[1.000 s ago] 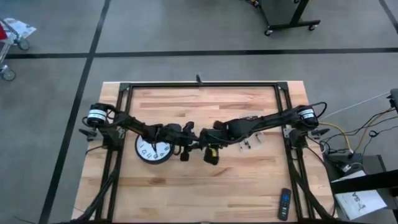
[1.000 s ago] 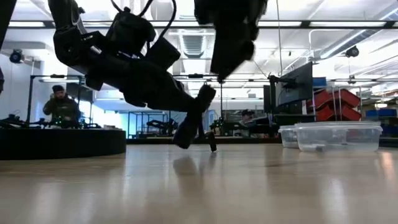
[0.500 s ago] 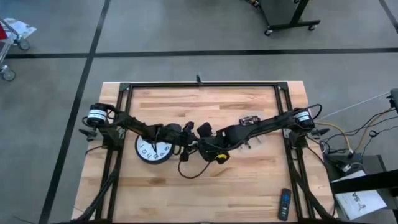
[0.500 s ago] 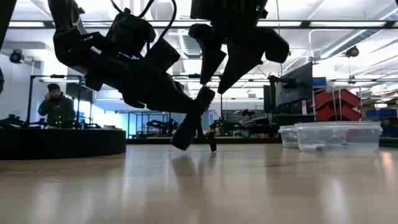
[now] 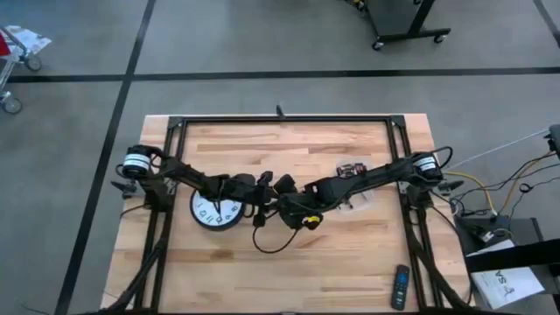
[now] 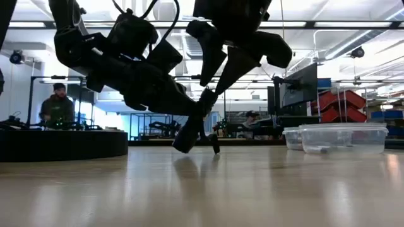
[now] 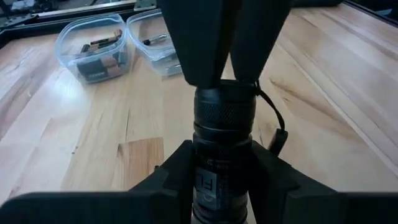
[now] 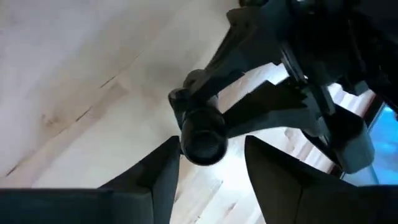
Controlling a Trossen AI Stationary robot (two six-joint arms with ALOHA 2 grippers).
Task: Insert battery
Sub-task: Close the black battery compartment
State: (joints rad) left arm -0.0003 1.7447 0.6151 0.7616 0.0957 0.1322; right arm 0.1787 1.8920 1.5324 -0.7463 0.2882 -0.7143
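We see both arms meeting over the middle of the wooden desk (image 5: pixel 350 254), raised above its surface. The left end effector (image 7: pixel 221 163) is clamped on a black flashlight (image 7: pixel 224 124), its two dark fingers (image 7: pixel 174 171) pressed against either side of the barrel. From the low view the flashlight (image 6: pixel 192 126) tilts down and to the left, clear of the desk.

The right end effector (image 8: pixel 208 158) sits at the flashlight's open end, its fingers (image 8: pixel 158 171) spread wide with one on each side of the round tube mouth (image 8: pixel 202 140) and not closed on it. From above, the two end effectors are nearly touching, the right one (image 5: pixel 289 208) just right of the left one (image 5: pixel 262 199). We cannot make out a battery in any view, so we cannot tell whether it is already inside the tube.

A round clock face (image 5: pixel 214 210) lies flat on the desk under the left arm. Two clear plastic containers (image 7: pixel 93 46) with small parts stand on the right side of the desk, well apart from the flashlight. A remote control (image 5: pixel 399 287) lies at the near right corner. In the low view a person (image 6: pixel 58 104) shows in the room beyond, far to the left.
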